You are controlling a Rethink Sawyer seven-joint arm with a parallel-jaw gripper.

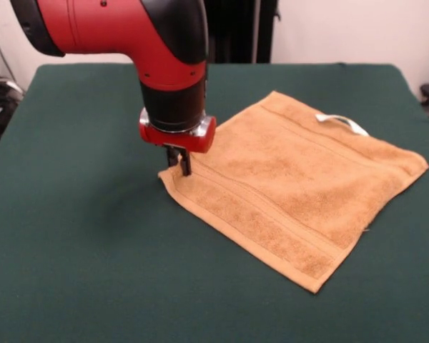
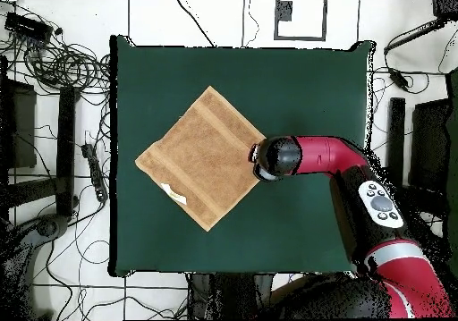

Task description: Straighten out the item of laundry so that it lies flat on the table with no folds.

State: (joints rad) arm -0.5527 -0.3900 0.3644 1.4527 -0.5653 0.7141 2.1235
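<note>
The worktop (image 1: 71, 236) is bare green cloth on every side of the towel (image 1: 293, 193), so I can pass there freely. Only the flat towel lies in the way, under my end effector (image 1: 179, 161) at one corner.

Our red and black jointed arm (image 1: 121, 28) comes in from the upper left of the front view and bends straight down at the wrist. Below its red collar, our small dark gripper (image 1: 179, 163) points downward, its fingers drawn close together. From overhead, the arm (image 2: 322, 155) stretches across from the right.
</note>
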